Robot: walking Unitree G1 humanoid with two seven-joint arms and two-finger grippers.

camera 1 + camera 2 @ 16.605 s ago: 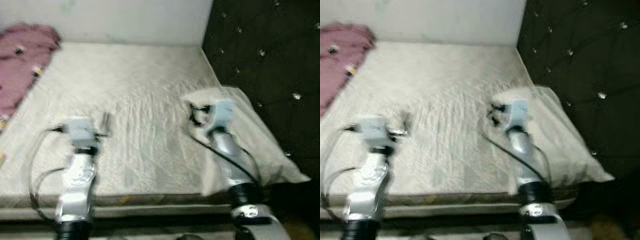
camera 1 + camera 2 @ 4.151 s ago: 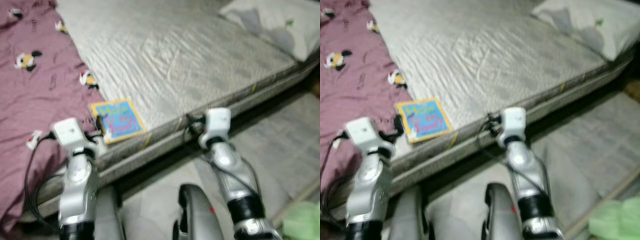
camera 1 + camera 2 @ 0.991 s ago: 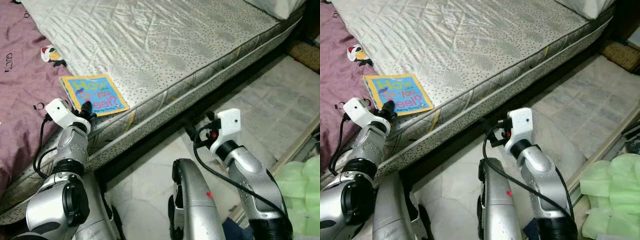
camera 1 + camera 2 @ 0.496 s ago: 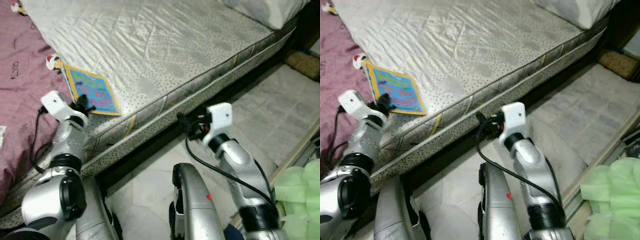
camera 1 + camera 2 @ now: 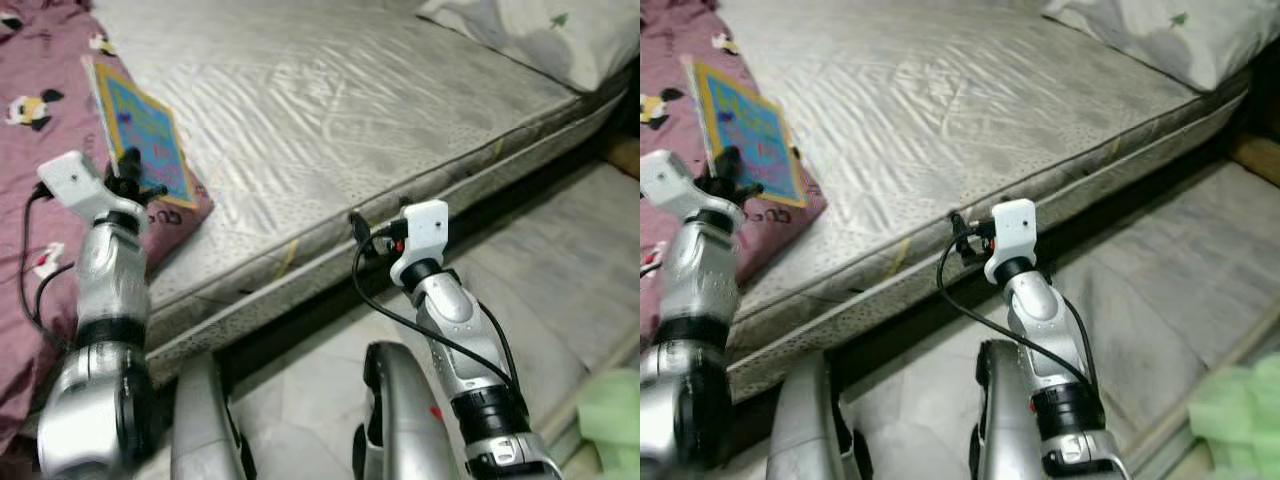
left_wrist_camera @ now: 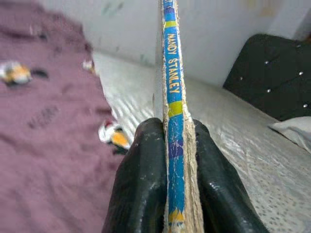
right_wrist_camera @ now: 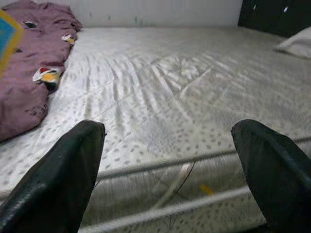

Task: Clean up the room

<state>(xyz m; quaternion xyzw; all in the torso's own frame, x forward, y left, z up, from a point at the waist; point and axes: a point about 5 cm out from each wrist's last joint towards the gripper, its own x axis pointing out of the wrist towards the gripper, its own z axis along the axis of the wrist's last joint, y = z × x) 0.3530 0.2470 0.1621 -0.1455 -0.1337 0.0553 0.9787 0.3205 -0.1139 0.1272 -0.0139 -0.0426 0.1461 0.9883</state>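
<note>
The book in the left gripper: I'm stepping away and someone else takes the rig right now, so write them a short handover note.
Left gripper: shut on the book, pinching its spine edge; the book is lifted, tilted up above the purple blanket.
Right gripper: open, holding nothing, hovering by the mattress edge.
Pillow lies at the far end of the bed.
Done: book picked up off the bed.
Left: carry the book to wherever it belongs and release it; the blanket looks bunched and probably needs tidying too.
</note>
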